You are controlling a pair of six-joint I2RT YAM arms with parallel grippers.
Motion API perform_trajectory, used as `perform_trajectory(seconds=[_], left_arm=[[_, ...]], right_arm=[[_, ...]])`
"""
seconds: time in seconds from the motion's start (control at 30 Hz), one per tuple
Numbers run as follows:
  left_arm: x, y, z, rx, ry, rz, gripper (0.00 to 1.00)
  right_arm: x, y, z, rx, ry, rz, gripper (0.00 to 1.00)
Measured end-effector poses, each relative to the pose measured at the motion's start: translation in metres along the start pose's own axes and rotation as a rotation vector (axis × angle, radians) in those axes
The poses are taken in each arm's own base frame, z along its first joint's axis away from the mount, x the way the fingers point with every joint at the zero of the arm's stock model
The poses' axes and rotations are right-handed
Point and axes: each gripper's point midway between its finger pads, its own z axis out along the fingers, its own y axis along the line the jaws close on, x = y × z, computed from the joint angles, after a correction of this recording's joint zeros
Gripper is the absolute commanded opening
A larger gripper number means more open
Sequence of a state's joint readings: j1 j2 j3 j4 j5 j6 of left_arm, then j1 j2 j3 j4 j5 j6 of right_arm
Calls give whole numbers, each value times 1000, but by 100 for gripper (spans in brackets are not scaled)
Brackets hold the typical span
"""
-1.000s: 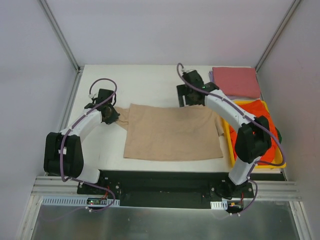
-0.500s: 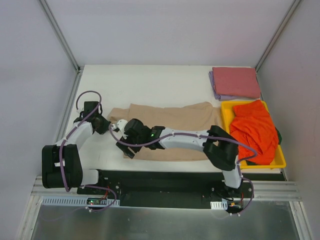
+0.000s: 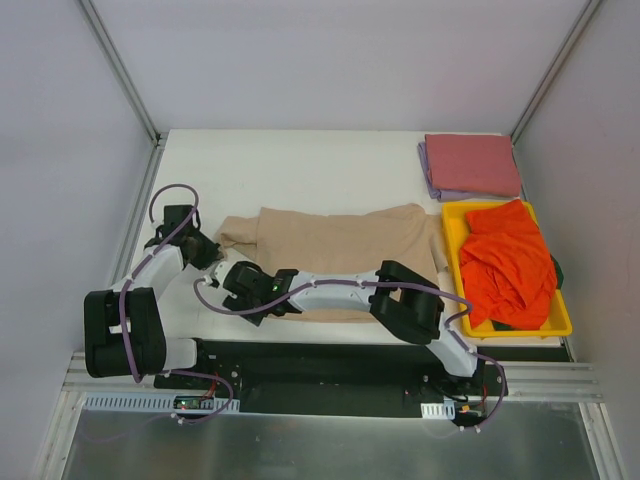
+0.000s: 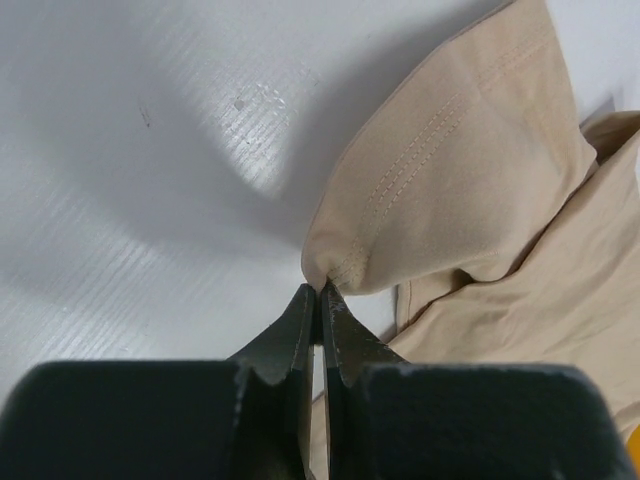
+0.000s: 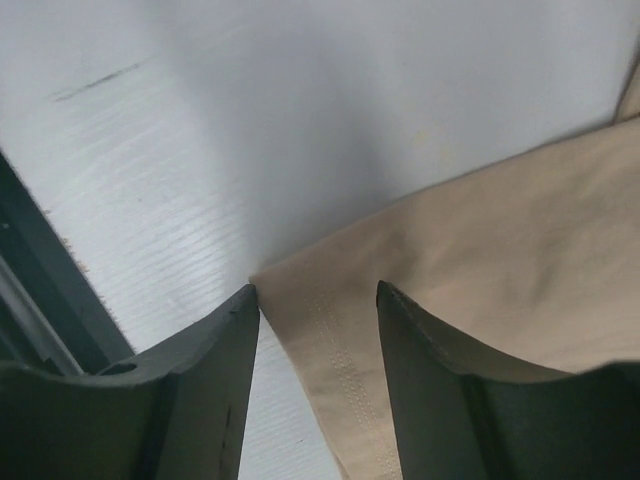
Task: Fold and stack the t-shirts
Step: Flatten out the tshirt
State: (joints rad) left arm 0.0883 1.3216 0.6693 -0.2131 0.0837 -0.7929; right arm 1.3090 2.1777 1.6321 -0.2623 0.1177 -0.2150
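The tan t-shirt [image 3: 335, 240] lies spread across the middle of the table. My left gripper [image 3: 212, 253] is shut on the tip of its left sleeve [image 4: 440, 190], pinching the hem at the jaw tips [image 4: 318, 292]. My right gripper [image 3: 236, 287] reaches across to the shirt's near left corner; its jaws are open and straddle the hemmed corner [image 5: 320, 310], which lies flat on the table. The orange-red t-shirt [image 3: 510, 265] lies crumpled in the yellow tray [image 3: 452, 235]. The pink-red t-shirt [image 3: 472, 163] lies folded on the lavender one [image 3: 428, 170] at the back right.
The black front rail [image 3: 330, 365] runs along the table's near edge, close to my right gripper; it shows in the right wrist view [image 5: 40, 300]. Grey walls stand on both sides of the white table [image 3: 300, 170].
My right arm has swung from the shirt's far right side across to its near left corner. My left gripper has pulled the sleeve a little further left.
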Motion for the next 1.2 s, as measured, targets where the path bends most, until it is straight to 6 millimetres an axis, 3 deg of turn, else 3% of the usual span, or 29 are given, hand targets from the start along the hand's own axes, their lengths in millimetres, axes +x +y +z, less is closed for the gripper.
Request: perform_trajectory(seconds=[0.13, 0.2, 0.27, 0.43, 0.57, 0.7, 0.83, 0.9, 0.97, 1.07, 1.13, 1.2], left_arm=[[1, 2, 1, 0, 5, -5, 0], [2, 2, 1, 1, 6, -5, 0], [2, 3, 1, 1, 7, -5, 0], [1, 5, 1, -2, 3, -13, 0], [-3, 2, -3, 11, -12, -14, 0], [-13, -4, -14, 39, -68, -8, 0], [-30, -13, -29, 57, -147, -7, 0], [-43, -21, -38, 66, -195, -8, 0], [-60, -33, -49, 82, -251, -8, 0], [-90, -56, -73, 114, -339, -11, 0], [-111, -75, -96, 150, -405, -8, 0], [-132, -97, -125, 202, -479, 3, 0]], right_arm=[[8, -6, 3, 38, 28, 5, 49], [7, -8, 5, 51, 34, 11, 42], [5, -8, 8, 58, 31, 21, 26], [3, -11, 9, 83, 27, 57, 0], [4, -23, 8, 119, 27, 92, 0], [16, -61, -15, 196, 36, 153, 0], [5, -138, -89, 315, -65, 291, 0], [-8, -194, -144, 408, -175, 385, 0], [-14, -261, -212, 535, -301, 488, 0], [9, -342, -313, 758, -435, 613, 0], [25, -363, -361, 855, -473, 641, 0], [31, -370, -402, 917, -501, 634, 0]])
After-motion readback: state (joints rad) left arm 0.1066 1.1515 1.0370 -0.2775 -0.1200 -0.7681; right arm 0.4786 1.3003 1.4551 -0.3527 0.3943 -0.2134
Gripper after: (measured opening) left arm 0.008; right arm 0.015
